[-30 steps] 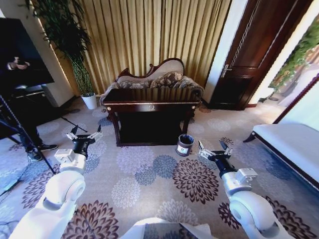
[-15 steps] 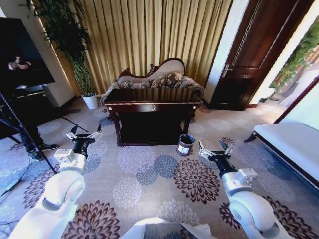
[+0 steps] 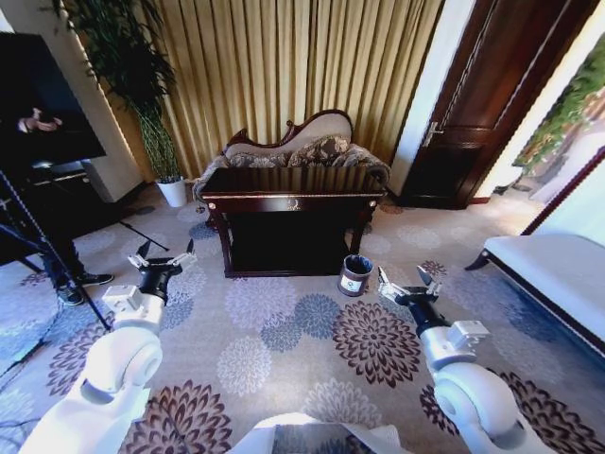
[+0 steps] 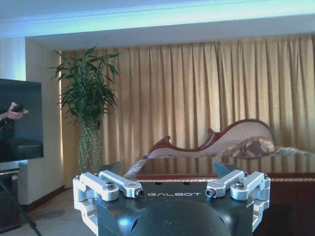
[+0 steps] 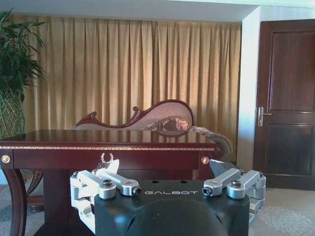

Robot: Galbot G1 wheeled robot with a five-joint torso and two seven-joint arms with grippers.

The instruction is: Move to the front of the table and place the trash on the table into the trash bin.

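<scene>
The dark glossy table (image 3: 288, 200) stands ahead of me across the floral carpet, in front of a carved sofa. I cannot make out any trash on its reflective top. The small round dark trash bin (image 3: 355, 274) sits on the carpet by the table's front right leg. My left gripper (image 3: 165, 252) hovers open and empty to the table's left. My right gripper (image 3: 405, 278) is open and empty just right of the bin. The right wrist view shows the right gripper (image 5: 165, 167) facing the table (image 5: 108, 147) front. In the left wrist view the left gripper (image 4: 167, 169) faces its left end.
A carved sofa (image 3: 302, 149) stands behind the table, against gold curtains. A tall plant in a white pot (image 3: 171, 193) is at back left. Tripod legs (image 3: 57, 274) and a person's shoe are at the left. A white bench (image 3: 548, 274) is on the right, a dark door (image 3: 473, 104) beyond.
The whole head view has shifted slightly, so the camera has moved; table and bin sit a little further right. Both arms keep the same pose, grippers open.
</scene>
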